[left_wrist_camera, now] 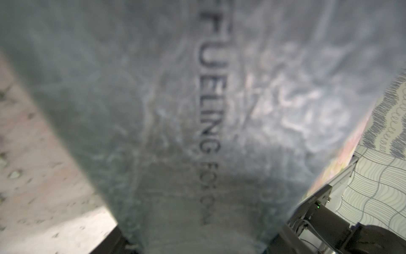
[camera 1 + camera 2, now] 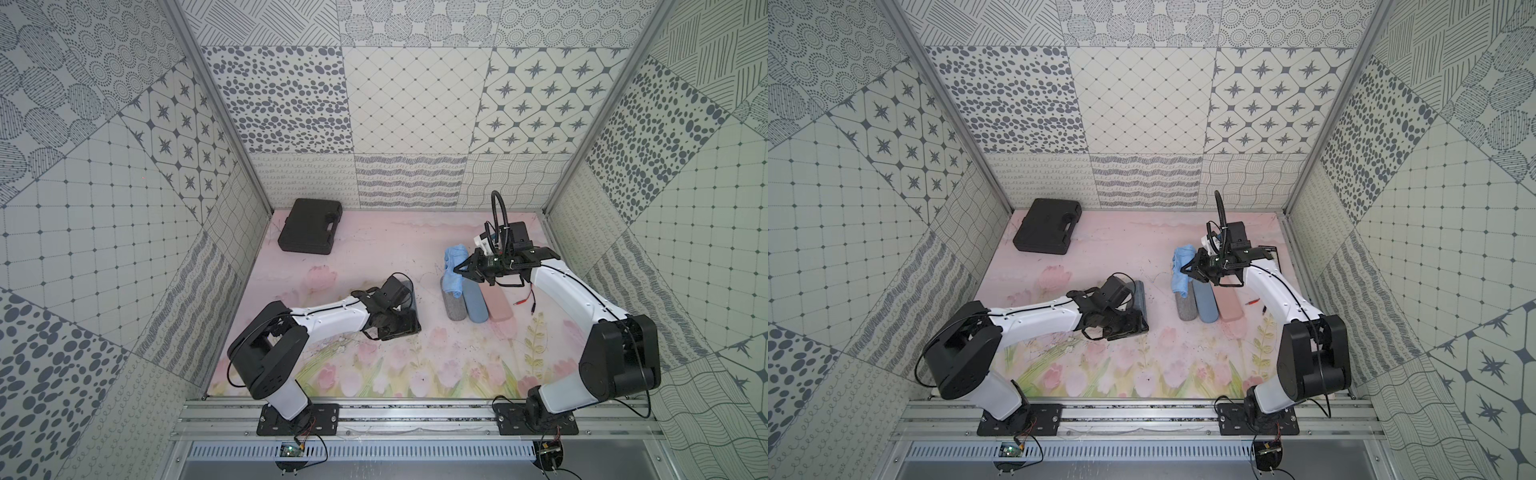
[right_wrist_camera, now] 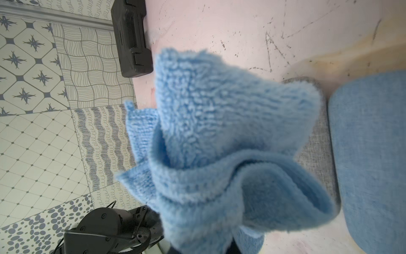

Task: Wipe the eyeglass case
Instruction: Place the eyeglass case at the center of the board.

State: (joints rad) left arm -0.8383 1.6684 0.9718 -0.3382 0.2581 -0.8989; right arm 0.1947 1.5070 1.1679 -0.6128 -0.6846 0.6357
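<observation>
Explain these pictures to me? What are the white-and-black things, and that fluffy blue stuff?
Those are robot arms, a left arm and a right arm, bolted at the edge of a table. The two wide pictures come from two cameras looking down; the two close-ups come from small cameras on the arms' wrists. The right fingers are shut on a blue cloth, at the far ends of three eyeglass cases lying side by side: a grey case, a blue case and a pink case. The left fingers grip a dark grey case, which fills that wrist's picture. A black toolbox lies at the back.
</observation>
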